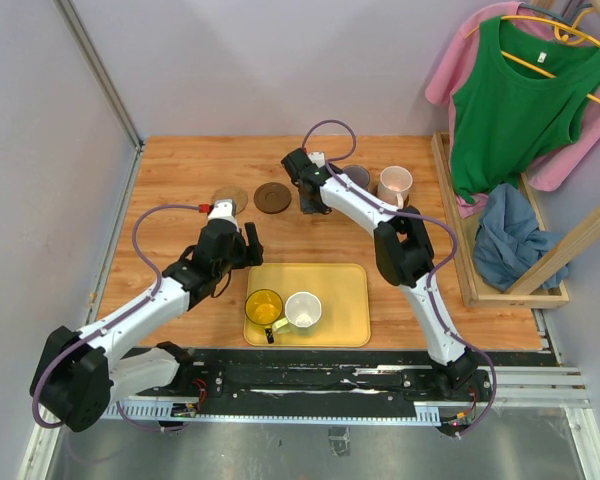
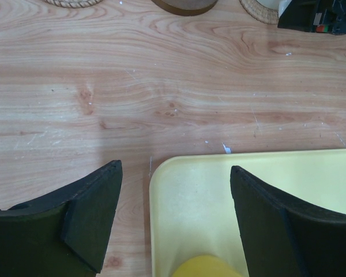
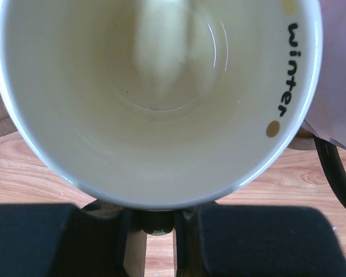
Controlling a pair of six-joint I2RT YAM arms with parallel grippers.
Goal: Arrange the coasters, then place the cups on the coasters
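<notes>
The right pincer [image 3: 154, 222] pinches the pale cream-green mug [image 3: 155, 98], lettered "winter", apparently by its handle, at the far side of the tabletop [image 1: 180, 165] just beside a dark brown coaster [image 1: 272, 197]. The left pincer [image 2: 174, 173] hangs spread above a corner of the yellow tray [image 2: 207, 190], which carries the yellow mug [image 1: 264, 306] and the white mug [image 1: 304, 310].

Bright even light, shadows all soft. Left wrist view's sharp, faint shadow on the wooden table [image 2: 46, 150] at 8 o'clock; right wrist view's cream mug [image 3: 155, 133] has a pale glare streak at 12 o'clock
</notes>
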